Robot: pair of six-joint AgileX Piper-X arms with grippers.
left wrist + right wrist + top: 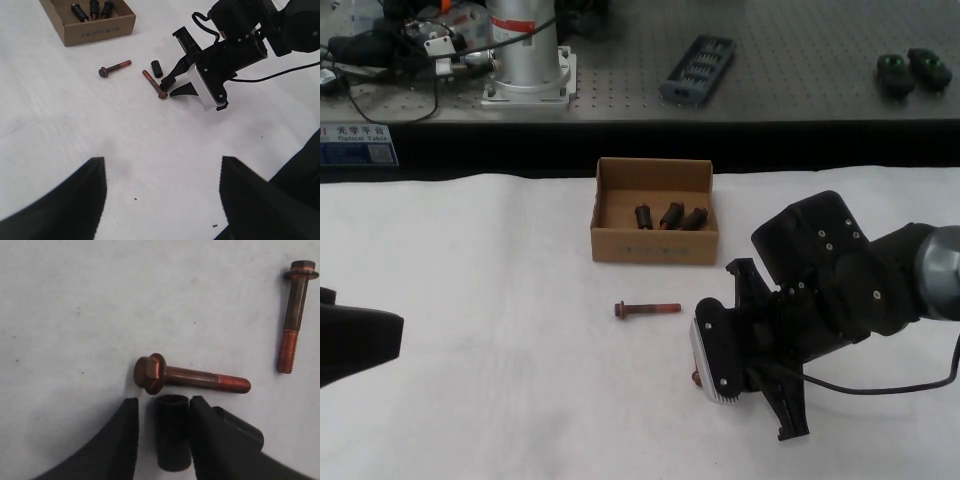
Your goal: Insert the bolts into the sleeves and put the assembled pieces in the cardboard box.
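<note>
My right gripper [163, 437] is low over the white cloth, its fingers parted around a black sleeve [172, 432]. A second sleeve [241, 428] lies on the cloth just beyond one finger. A copper-coloured bolt [192, 378] lies just past the fingertips, and another bolt [294, 315] is farther off. In the left wrist view the right gripper [170, 88] is by the near bolt's head [162, 94], with the loose sleeve [157, 68] and the far bolt [115, 68] nearby. The cardboard box [654, 243] holds three assembled pieces [669, 216]. My left gripper [162, 200] is open and empty.
The right arm [830, 290] fills the bench's right side and the left arm [350, 345] sits at the left edge. White cloth [480, 300] covers the bench. Behind it a metal table carries a post base [525, 60], a black rack [698, 66] and cables.
</note>
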